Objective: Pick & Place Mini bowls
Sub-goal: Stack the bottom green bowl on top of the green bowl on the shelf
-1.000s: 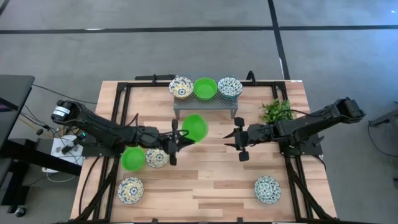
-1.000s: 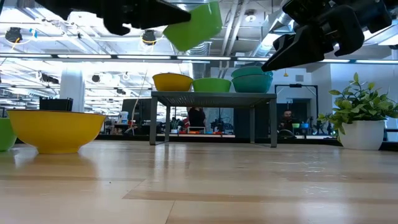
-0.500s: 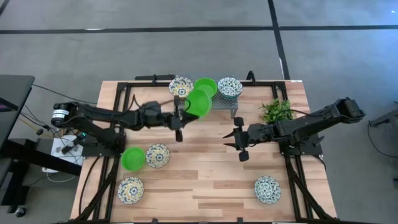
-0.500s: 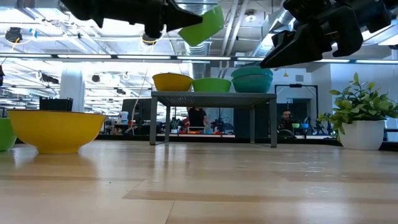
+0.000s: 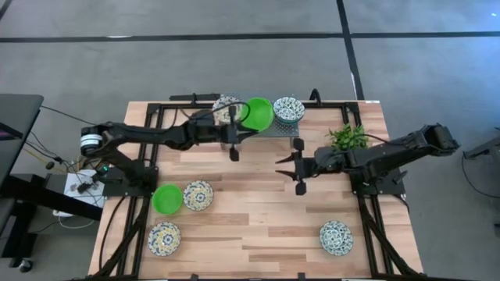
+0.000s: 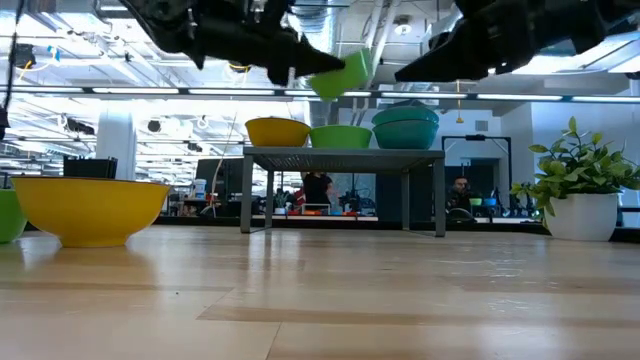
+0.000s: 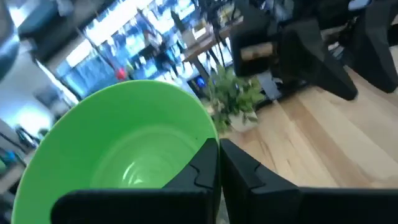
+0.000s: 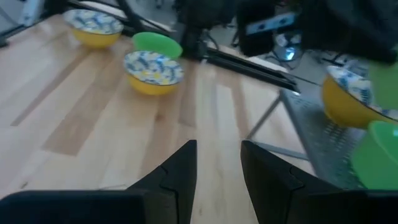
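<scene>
Left jaws pinch green bowl (image 5: 258,114) rim above rack (image 5: 269,131); bowl empty.

HIDDEN: patterned bowl (image 5: 224,105) on the rack (image 5: 275,129) partly covered by the left arm | CUT OFF: green bowl (image 7: 121,152) cropped at the left wrist view's bottom edge; 1 green bowl (image 6: 8,215) cropped at the low view's left edge | BLURRED: rack bowls (image 8: 347,96) in the right wrist view

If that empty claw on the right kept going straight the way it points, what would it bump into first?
Probably nothing close: the right gripper points left across bare table, roughly toward the green bowl and patterned bowl near the left edge. Height is hard to judge.
</scene>
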You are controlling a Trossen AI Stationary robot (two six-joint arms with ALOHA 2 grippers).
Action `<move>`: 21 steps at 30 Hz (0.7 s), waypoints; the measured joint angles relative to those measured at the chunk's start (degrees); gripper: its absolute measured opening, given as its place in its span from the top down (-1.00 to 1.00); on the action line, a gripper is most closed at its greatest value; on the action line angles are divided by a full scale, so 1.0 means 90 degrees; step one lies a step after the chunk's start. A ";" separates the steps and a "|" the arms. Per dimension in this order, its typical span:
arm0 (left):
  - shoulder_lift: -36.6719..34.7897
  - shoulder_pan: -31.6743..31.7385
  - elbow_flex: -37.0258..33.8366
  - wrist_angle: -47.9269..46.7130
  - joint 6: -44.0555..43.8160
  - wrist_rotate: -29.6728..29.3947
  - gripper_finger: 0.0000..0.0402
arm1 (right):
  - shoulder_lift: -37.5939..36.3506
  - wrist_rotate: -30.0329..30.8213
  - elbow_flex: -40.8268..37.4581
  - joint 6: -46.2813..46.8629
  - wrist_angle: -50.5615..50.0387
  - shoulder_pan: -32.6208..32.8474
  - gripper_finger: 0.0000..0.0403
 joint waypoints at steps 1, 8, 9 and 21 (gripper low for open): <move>0.0114 0.0045 0.0070 -0.0033 -0.0164 0.0001 0.96 | 0.0000 0.0005 0.0000 0.0002 0.0023 -0.0074 0.40; 0.0436 0.0311 0.0244 -0.0059 -0.0367 -0.0046 0.96 | 0.0000 -0.0003 0.0000 0.0017 -0.0016 -0.0383 0.40; 0.0427 0.0329 0.0253 -0.0045 -0.0395 -0.0046 0.96 | 0.0000 -0.0005 0.0000 0.0016 -0.0035 -0.0386 0.40; 0.0386 0.0503 0.0251 -0.0481 -0.0624 -0.0046 0.96 | 0.0000 -0.0023 0.0000 0.0017 -0.0144 -0.0377 0.40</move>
